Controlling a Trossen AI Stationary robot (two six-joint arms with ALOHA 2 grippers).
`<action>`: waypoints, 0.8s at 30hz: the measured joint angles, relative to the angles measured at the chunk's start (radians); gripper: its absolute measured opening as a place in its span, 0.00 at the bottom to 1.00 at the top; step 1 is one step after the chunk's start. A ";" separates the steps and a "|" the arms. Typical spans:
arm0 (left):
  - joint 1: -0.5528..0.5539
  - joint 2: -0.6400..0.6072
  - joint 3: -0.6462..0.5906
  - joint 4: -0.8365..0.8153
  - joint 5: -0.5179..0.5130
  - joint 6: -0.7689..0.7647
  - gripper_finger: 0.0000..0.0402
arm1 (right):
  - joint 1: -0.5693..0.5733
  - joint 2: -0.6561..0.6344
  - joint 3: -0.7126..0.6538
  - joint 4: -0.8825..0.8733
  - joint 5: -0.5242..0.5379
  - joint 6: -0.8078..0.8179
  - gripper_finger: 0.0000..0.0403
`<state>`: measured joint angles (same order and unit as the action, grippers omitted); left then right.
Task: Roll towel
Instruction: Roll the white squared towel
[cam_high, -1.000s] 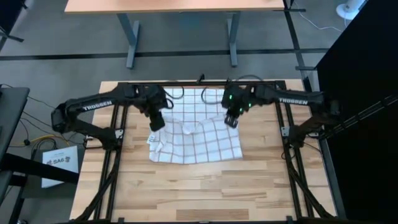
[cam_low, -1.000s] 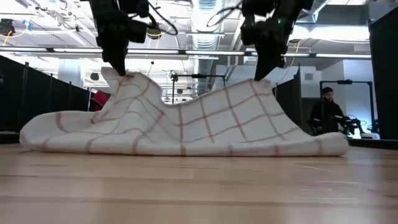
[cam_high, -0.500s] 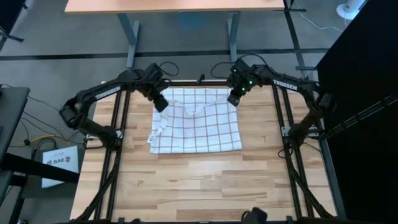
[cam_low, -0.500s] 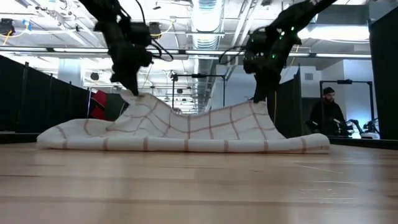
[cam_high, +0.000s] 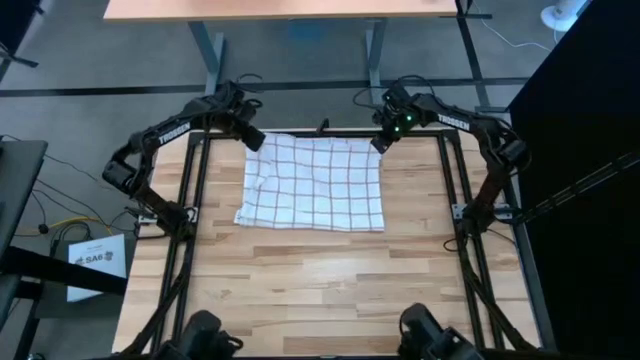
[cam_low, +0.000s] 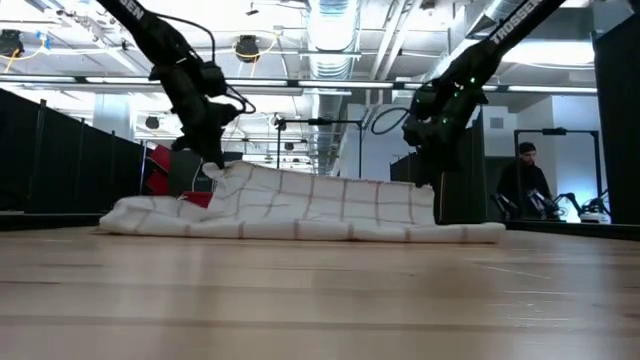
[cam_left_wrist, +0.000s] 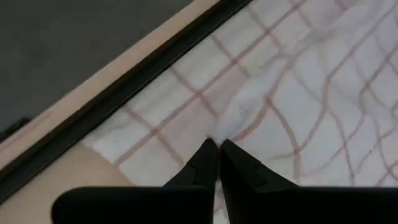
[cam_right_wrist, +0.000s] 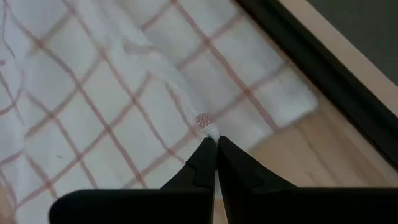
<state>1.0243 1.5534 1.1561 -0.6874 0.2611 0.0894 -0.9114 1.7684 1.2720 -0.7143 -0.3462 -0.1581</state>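
The white towel (cam_high: 315, 185) with a thin grid pattern lies spread out on the far half of the wooden table; it also shows in the low view (cam_low: 300, 210). Its near edge and middle rest on the table. My left gripper (cam_high: 252, 140) is shut at the towel's far left corner. My right gripper (cam_high: 380, 143) is shut at the far right corner. In the low view, the left gripper (cam_low: 213, 165) holds its corner slightly raised, and the right gripper (cam_low: 425, 180) is low over the table. My left gripper pinches a small pucker of cloth (cam_left_wrist: 219, 134) near the towel's far left corner between its two shut fingers, slanting down from above. That corner is raised a little off the table and only the nearer part of the towel lies on the table. My right gripper pinches a small pucker of cloth (cam_right_wrist: 208, 124) near the towel's far right corner between its two shut fingers, slanting down from above. The cloth around it is lifted off the table.
A black frame rail (cam_high: 320, 132) runs along the table's far edge, just behind the towel. The near half of the table (cam_high: 320, 290) is bare wood. A desk (cam_high: 290, 10) stands beyond the table. A person (cam_low: 525, 185) stands in the room behind.
Both grippers have gone toward the table's far edge and down, still shut on the towel. The far edge has been drawn back with them, and the towel has gone from a raised, sagging fold to lying spread out with its far edge still raised.
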 joint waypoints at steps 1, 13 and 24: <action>0.003 0.011 0.000 0.017 -0.002 0.000 0.00 | -0.004 0.013 0.000 0.004 -0.002 0.000 0.00; 0.030 0.068 0.000 0.011 -0.030 0.011 0.13 | -0.006 0.067 0.007 0.113 -0.013 0.018 0.04; -0.022 0.024 0.007 -0.079 -0.037 -0.096 0.44 | -0.007 0.065 0.073 0.095 0.005 0.010 0.31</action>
<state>1.0023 1.5773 1.1632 -0.7660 0.2244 -0.0062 -0.9188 1.8333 1.3449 -0.6193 -0.3413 -0.1478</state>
